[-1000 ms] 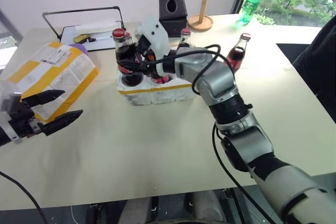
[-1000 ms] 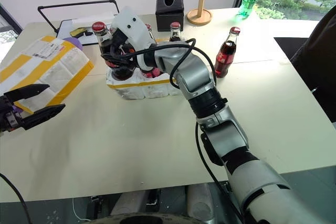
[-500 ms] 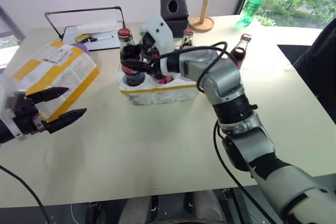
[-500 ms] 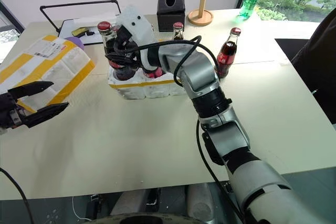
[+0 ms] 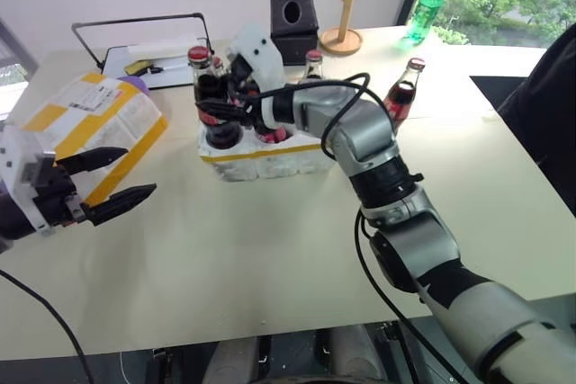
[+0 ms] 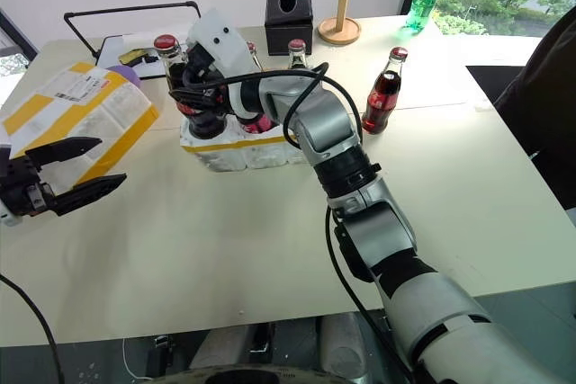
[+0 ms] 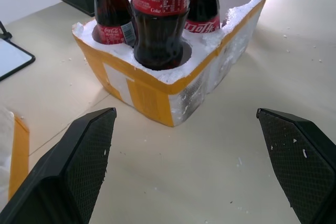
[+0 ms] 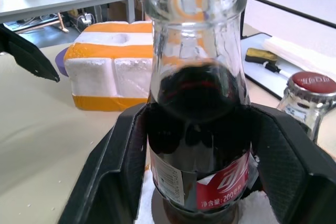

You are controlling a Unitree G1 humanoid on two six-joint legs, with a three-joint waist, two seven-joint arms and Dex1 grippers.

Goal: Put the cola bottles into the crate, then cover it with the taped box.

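Right pincer straddles a not yet seated cola bottle, grip unclear; one bottle waits right; taped box unplaced.

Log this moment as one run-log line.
right gripper: around cola bottle not yet seated in crate | left gripper: open, empty | one bottle on table | taped box aside
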